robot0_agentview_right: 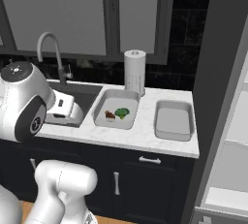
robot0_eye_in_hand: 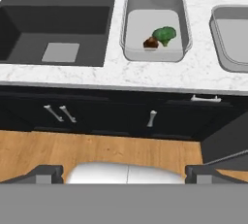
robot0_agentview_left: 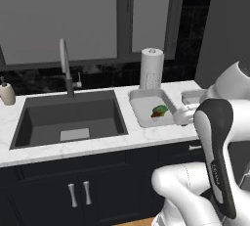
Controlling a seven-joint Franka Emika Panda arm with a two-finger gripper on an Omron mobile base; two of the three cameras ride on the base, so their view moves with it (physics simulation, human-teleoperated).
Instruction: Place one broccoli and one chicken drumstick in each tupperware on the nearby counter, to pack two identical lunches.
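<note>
Marbled counter [robot0_agentview_right: 140, 136], two tupperware trays [robot0_agentview_right: 116, 109]

A dark sink basin [robot0_agentview_left: 68, 117] sits at 9 o'clock in the left base view, with a curved grey faucet [robot0_agentview_left: 65, 66] behind it at 11 o'clock. A soap dispenser [robot0_agentview_left: 6, 93] stands at the far left edge. A paper towel roll [robot0_agentview_left: 151, 67] stands upright at 1 o'clock. Wooden floor [robot0_eye_in_hand: 97, 148] lies below the cabinets.

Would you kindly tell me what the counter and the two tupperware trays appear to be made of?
The counter looks like polished white stone: faint grey marble veining. The tupperware holding broccoli and a drumstick, and the empty tupperware beside it, look like matte light-grey plastic or possibly metal: smooth, uniform walls and rounded corners.
</note>
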